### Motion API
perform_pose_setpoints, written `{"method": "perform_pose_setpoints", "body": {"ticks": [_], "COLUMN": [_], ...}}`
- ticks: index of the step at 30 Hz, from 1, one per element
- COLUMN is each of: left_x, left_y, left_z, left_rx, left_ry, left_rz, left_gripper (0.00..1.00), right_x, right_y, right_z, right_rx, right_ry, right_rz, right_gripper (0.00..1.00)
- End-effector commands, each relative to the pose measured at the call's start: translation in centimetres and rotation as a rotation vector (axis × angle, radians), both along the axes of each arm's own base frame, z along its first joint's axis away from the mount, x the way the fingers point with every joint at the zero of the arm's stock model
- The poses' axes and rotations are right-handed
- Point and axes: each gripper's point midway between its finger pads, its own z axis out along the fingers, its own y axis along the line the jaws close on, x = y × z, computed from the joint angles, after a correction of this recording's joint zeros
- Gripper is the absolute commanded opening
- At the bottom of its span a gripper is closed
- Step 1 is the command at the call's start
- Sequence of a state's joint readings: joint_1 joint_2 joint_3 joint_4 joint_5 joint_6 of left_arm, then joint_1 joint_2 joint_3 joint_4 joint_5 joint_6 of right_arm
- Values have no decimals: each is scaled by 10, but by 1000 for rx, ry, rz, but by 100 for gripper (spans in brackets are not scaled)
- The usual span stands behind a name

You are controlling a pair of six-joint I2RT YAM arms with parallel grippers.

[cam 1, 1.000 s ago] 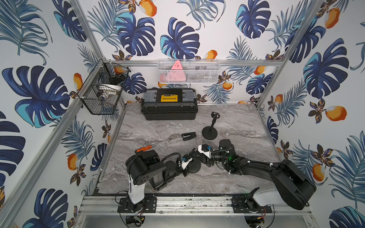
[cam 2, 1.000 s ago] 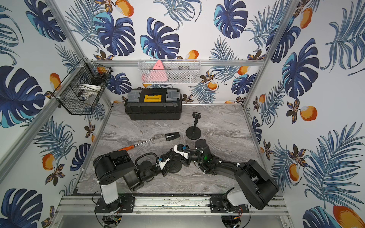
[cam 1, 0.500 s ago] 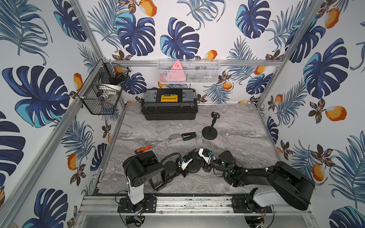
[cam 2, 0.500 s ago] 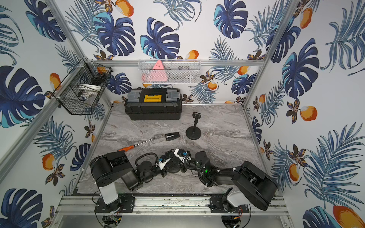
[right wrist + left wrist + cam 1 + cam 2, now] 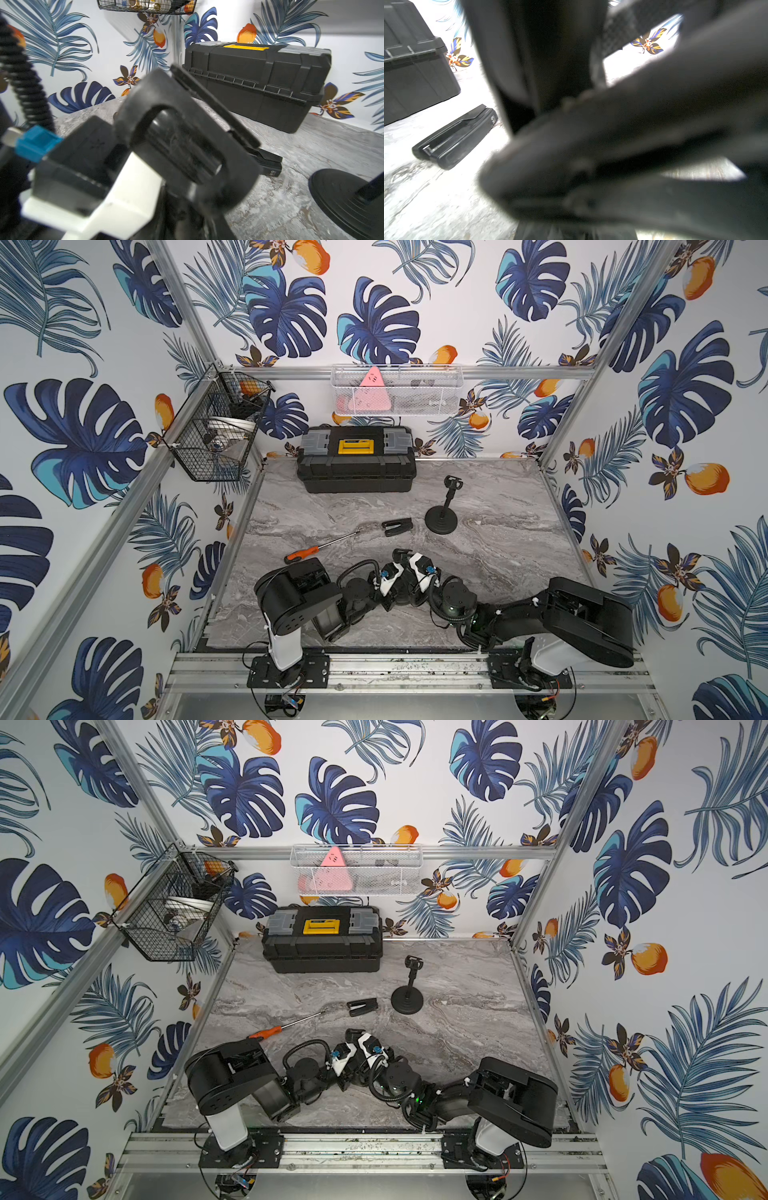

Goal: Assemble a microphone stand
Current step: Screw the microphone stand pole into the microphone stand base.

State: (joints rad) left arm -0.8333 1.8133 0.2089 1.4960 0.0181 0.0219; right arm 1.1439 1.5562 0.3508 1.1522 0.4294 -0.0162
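Right arm [image 5: 582, 614] has been folded back from the stretched reach seen one second ago, and its round wrist joint [image 5: 457, 597] has been pulled leftward and nearer the front rail [image 5: 415, 666]. Right gripper [image 5: 407, 554] has been shifted a little leftward, now just beside the left gripper [image 5: 397, 561]. Left arm [image 5: 291, 597] has been drawn back only slightly.

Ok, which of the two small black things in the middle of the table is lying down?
The stapler, flat on the table beside the screwdriver tip; the round base with its post stands upright.
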Motion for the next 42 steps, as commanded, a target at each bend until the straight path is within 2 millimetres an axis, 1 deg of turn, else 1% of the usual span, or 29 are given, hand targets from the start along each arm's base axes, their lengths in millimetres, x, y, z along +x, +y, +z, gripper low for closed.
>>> {"method": "perform_pose_setpoints", "body": {"ticks": [1, 3, 5, 6, 7, 8, 9, 10, 12, 14, 17, 19, 22, 25, 27, 30, 33, 35, 39, 42], "left_x": [-3, -4, -5, -5, -5, -5, -5, -5, -5, -5, -5, -4, -5, -6, -6, -8, -9, -9, -9, -9], "left_y": [-4, -3, -4, -5, -5, -5, -5, -5, -5, -5, -6, -7, -8, -8, -8, -9, -10, -10, -11, -11], "left_z": [12, 12, 10, 10, 8, 7, 6, 6, 7, 8, 8, 8, 7, 7, 8, 8, 8, 8, 7, 6], "left_rx": [-11, -8, -5, -4, -2, 0, 2, 3, 3, 0, 0, -1, -2, -3, -4, -4, -4, -5, -5, -3], "left_ry": [-60, -60, -58, -58, -55, -53, -52, -51, -53, -55, -57, -56, -51, -51, -53, -55, -54, -55, -52, -48], "left_rz": [-34, -34, -40, -46, -49, -49, -48, -46, -48, -48, -48, -51, -57, -61, -64, -73, -80, -81, -84, -85], "left_gripper": [20, 17, 10, 8, 6, 6, 6, 6, 7, 7, 7, 7, 7, 7, 8, 8, 8, 8, 8, 8], "right_x": [2, 1, -1, -4, -8, -7, -8, -11, -14, -20, -28, -32, -31, -35, -38, -36, -27, -25, -20, -17], "right_y": [-23, -21, -21, -20, -19, -22, -24, -25, -28, -29, -33, -37, -43, -42, -38, -31, -24, -21, -14, -10], "right_z": [-60, -58, -56, -54, -53, -47, -44, -43, -38, -34, -30, -26, -20, -15, -12, -6, -3, -3, -1, 0], "right_rx": [-203, -196, -189, -182, -170, -165, -167, -171, -179, -177, -160, -130, -99, -119, -141, -173, -192, -198, -193, -172], "right_ry": [135, 133, 129, 125, 129, 105, 94, 100, 99, 112, 149, 166, 163, 126, 98, 77, 44, 37, 24, 13], "right_rz": [-101, -93, -77, -58, -29, -34, -28, -12, 28, 93, 208, 293, 379, 485, 555, 633, 653, 679, 721, 740], "right_gripper": [0, 0, 0, 14, 31, 50, 59, 66, 71, 72, 70, 66, 61, 61, 63, 68, 73, 73, 69, 62]}}
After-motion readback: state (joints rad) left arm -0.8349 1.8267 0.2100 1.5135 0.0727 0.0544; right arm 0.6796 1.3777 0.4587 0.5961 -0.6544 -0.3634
